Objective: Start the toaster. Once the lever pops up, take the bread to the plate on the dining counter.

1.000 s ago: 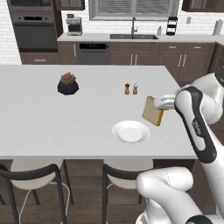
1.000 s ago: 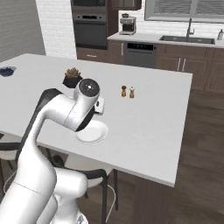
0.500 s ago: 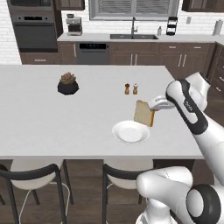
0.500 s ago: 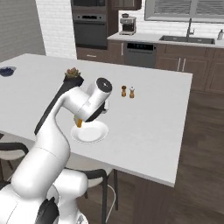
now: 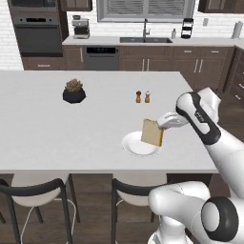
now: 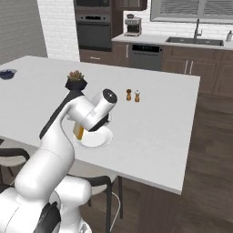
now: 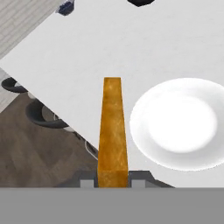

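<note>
- Left base view: the white arm reaches in from the right, and the gripper (image 5: 164, 121) has its jaws pinched narrowly on the bread (image 5: 152, 132), a square golden-brown slice held on edge, upright with a slight tilt.
- The bread hangs just above the plate (image 5: 134, 146), over the plate's right part; whether its bottom edge touches the plate cannot be told from this side.
- The plate sits on the dining counter (image 5: 57, 128), close to the near edge, right of centre.
- Farther back on the counter stand two small shakers (image 5: 142, 96), side by side, well apart from the plate.
- A dark potted plant (image 5: 74, 91) sits off to the left on the same top.
- Right base view: the arm's bulk covers most of the slice; a strip of bread (image 6: 80, 131) peeks out at the left rim of the plate (image 6: 101, 139).
- Hand view: looking down the gripper, the bread (image 7: 112, 131) shows edge-on as a tall orange-brown strip clamped between the two finger tips (image 7: 87, 183), with the plate (image 7: 180, 122) just beside it on the white top.
- Stool backs (image 5: 31, 188) show below the counter's near edge.
</note>
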